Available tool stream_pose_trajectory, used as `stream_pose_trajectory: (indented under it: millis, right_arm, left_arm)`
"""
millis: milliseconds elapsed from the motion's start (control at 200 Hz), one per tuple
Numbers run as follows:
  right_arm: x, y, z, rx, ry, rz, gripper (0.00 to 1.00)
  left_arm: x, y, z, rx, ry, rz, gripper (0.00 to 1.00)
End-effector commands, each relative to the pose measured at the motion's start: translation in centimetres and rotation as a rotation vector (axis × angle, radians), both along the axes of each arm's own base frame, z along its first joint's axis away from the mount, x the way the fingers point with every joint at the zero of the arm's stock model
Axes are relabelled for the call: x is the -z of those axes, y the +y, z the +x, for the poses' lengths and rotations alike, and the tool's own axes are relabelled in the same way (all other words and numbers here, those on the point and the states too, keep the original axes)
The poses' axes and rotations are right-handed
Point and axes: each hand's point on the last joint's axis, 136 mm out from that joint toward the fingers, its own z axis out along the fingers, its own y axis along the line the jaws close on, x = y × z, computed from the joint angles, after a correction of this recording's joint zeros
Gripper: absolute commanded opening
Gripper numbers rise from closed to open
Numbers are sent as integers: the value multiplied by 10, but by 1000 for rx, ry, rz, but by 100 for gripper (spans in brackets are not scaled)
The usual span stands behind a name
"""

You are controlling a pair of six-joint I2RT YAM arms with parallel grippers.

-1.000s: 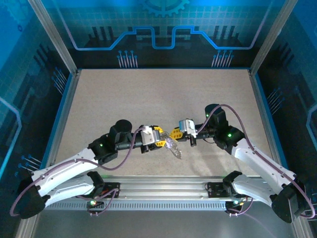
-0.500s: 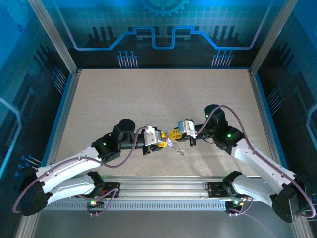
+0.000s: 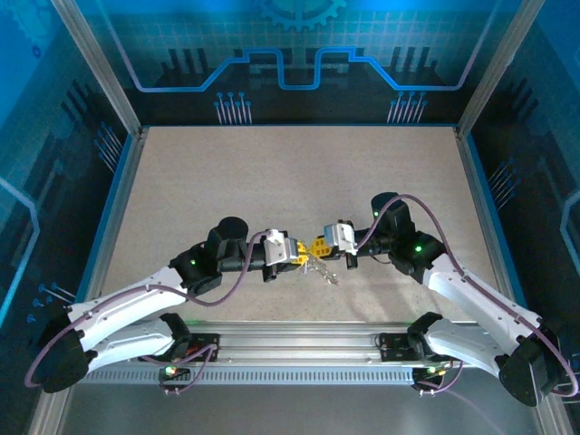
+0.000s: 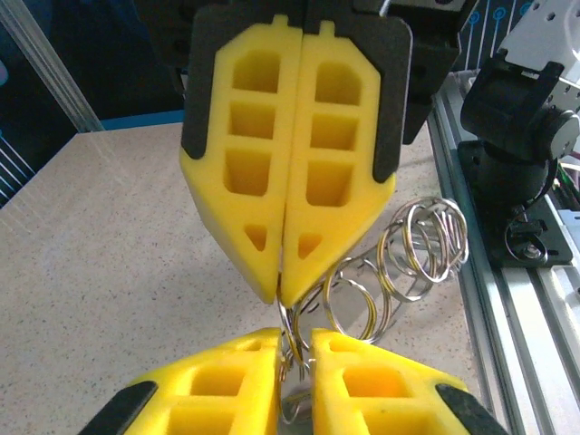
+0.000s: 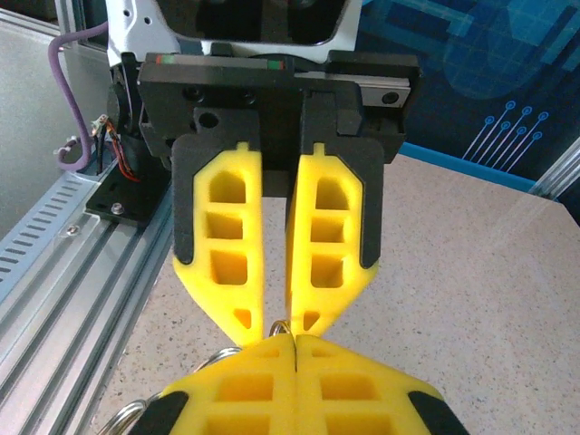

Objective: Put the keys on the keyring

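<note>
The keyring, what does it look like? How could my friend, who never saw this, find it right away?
Look at the speckled table, near its front edge, in the middle. There the left gripper and the right gripper meet tip to tip, and the keyring hangs between them. Unlike their chunky yellow fingers, it is a bunch of thin silver wire loops.

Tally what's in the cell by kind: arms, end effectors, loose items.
arms: 2, left arm and right arm
end effectors: 2, left end effector and right end effector
keyring bunch: 1
total: 5
</note>
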Motion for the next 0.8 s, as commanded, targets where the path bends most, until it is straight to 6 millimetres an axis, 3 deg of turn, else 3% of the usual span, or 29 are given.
stream_pose_trajectory:
  millis: [0,175,430,620,795]
  right_arm:
    - [-4,3,-8,-37,-16,12,0]
    - [-3,3,-8,-36,-12,7,0]
    - [3,-1,-8,-23,-14,-43,0]
    - [15,-12,-7,2,-28,-166,27]
    - [25,-5,-13,-39,12,-214,31]
  left_arm:
    - [-23,-5,3,9,-28,-51,12]
    - [-20,-4,7,-8,-33,-31,0]
    - [-19,0,9,-21,-41,27,0]
    - [-17,10,4,5,-83,155,0]
    - [-16,18,-4,60,-95,270,0]
